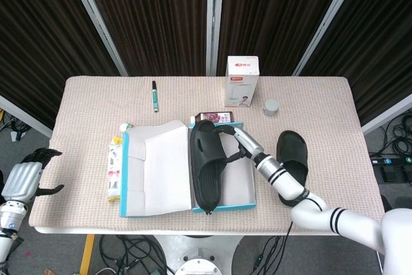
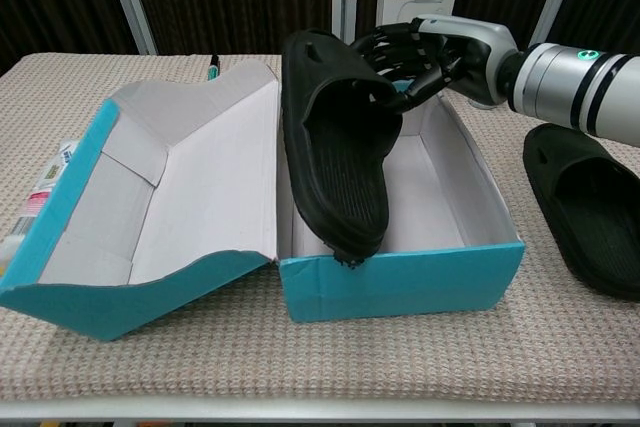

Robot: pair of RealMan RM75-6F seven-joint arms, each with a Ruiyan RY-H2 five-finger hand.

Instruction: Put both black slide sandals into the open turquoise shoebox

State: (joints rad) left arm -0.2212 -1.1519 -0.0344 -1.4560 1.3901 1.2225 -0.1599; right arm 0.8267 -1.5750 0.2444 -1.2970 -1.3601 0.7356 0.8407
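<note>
Bright, even lighting; sharp, glare-free frames.

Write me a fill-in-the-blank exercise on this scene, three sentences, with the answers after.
1. The held sandal is gripped by the robot's ______ hand.
2. The other sandal lies on the table, on the ______ side of the shoebox in the head view.
3. The shoebox's outside is ______ in colour.

Missing words: right; right; turquoise
</note>
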